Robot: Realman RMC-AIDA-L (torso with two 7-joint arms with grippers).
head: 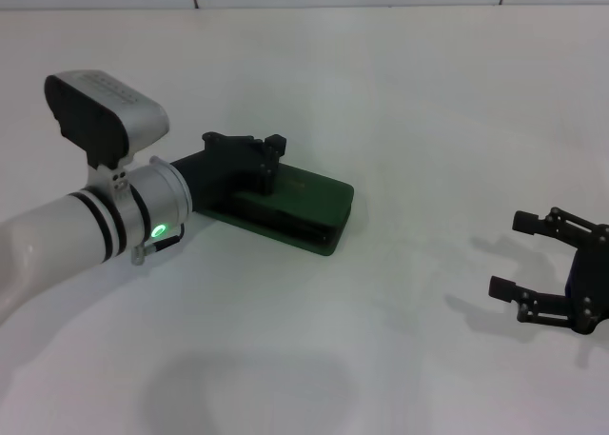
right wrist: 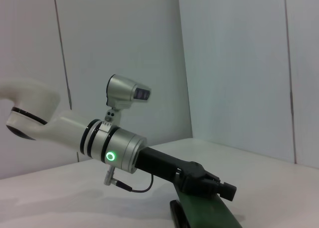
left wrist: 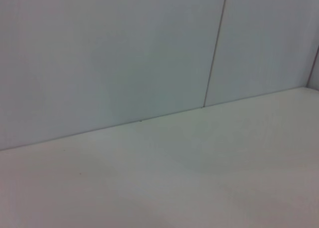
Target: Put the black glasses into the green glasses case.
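Left of centre in the head view, the green glasses case (head: 295, 209) lies closed under the left pincer (head: 269, 157), whose finger state cannot be told, no black glasses are seen, so the task is judged nearly done, and the right pincer (head: 514, 254) is held spread at lower right.

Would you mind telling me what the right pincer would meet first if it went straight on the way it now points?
Probably nothing nearby: the right pincer, open, points across bare table toward the green glasses case farther off.

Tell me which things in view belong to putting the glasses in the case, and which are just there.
Part of the job:
- green glasses case, shut, lying flat
- left gripper, down on the case lid
- black glasses: not visible

Just there:
- right gripper, open, off to the side near the table surface
- tiled wall
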